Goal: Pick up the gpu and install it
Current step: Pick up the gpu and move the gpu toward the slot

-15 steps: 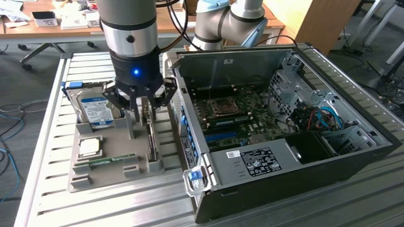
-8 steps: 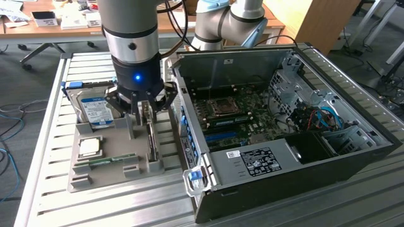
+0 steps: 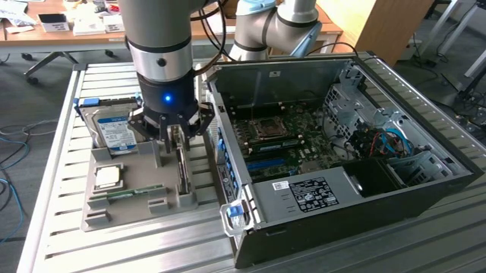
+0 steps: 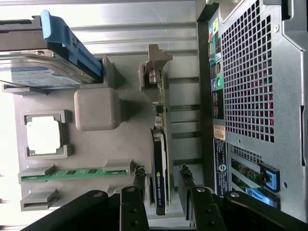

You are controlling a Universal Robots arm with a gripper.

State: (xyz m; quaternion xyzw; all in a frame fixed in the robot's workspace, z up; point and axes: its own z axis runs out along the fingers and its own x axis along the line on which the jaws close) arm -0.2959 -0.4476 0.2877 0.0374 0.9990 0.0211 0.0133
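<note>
The gpu (image 4: 161, 187) stands on its edge in a slot of the grey holder tray (image 4: 91, 159). Its dark face is turned sideways and its silver bracket (image 4: 156, 62) is at the far end. My gripper (image 4: 161, 169) hangs straight above it, open, with one finger on each side of the card and a small gap to each finger. In the exterior view the gripper (image 3: 178, 139) is low over the gpu (image 3: 183, 170), just to the left of the open computer case (image 3: 342, 159).
The tray (image 3: 129, 210) also holds a hard drive (image 3: 114, 131), a silver processor (image 3: 108, 176) and a green memory stick (image 3: 135, 192). The case lies on its side with the motherboard (image 3: 296, 142) exposed. Its wall (image 4: 255, 96) is close beside the gpu.
</note>
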